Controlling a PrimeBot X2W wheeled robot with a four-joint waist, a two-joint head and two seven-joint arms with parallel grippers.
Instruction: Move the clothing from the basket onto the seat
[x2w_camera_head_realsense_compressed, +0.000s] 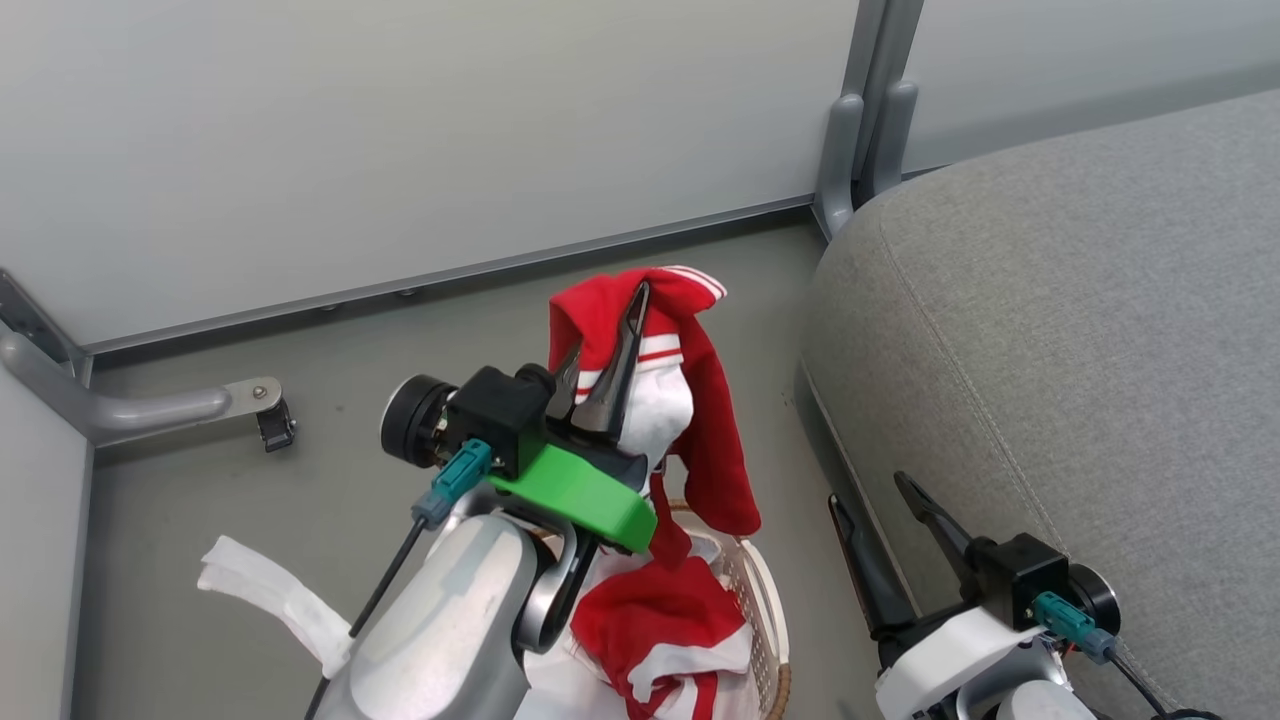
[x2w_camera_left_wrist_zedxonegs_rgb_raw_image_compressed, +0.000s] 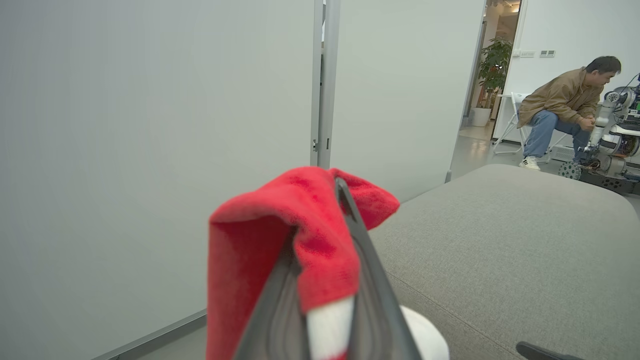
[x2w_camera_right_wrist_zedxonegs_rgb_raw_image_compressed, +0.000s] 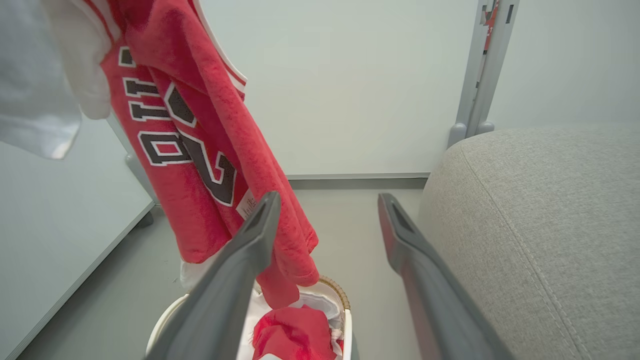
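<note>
1. Our left gripper is clamped on a red garment, which hangs above the basket.
2. We see more red-and-white clothing inside the basket, and its white liner spills out leftward.
3. Our right gripper has its fingers apart and empty, beside the grey seat.

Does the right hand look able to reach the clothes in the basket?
Probably yes: the right hand is open beside the basket, though the garment hanging from the left hand dangles over it.
</note>
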